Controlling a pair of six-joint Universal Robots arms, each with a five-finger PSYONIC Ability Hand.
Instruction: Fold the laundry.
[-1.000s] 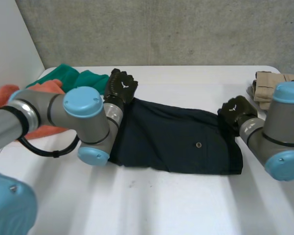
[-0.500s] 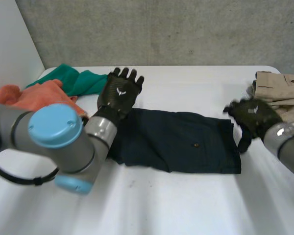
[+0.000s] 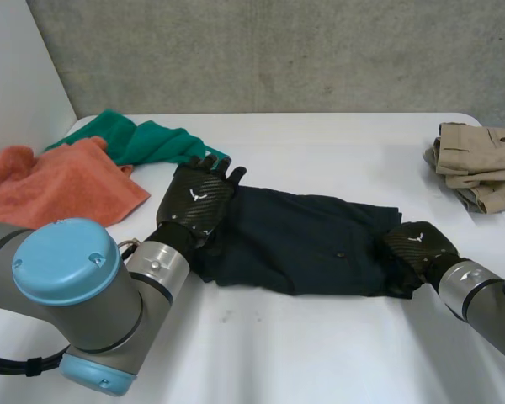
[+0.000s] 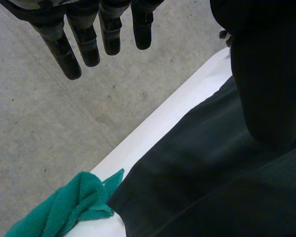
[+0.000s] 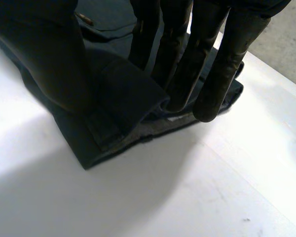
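Dark shorts (image 3: 303, 244) lie flat mid-table, long axis running L–R across the white table (image 3: 320, 353), i.e. end to end btwn the two hands. The right hand (image 3: 417, 248) is on the shorts' R end, nr the front corner. The left hand (image 3: 194, 202) is over the L end, nr the far corner. So each hand has its own end and neither needs to cross. An end-over-end fold would prob. carry the R end twd the L along that axis, right hand being the one w/ cloth in it. Head view gives the layout but not the grips. Right wrist view does: a ridge of cloth stands up btwn the thumb (image 5: 49, 54) and the straight fingers (image 5: 222, 64), fingertips down on the shorts, which reads as a pinch on the edge w/ layers bunched under it. Left wrist view: fingers (image 4: 86, 39) straight, a bit spread, clear above the cloth, holding nothing. The shorts' far corner lies below the palm, w/ the green towel (image 4: 74, 207) just beside it; contact can't be told. Off to the sides: orange towel (image 3: 59, 181) far L against the green one, tan garment (image 3: 480, 164) at the far R corner, well apart from the shorts.
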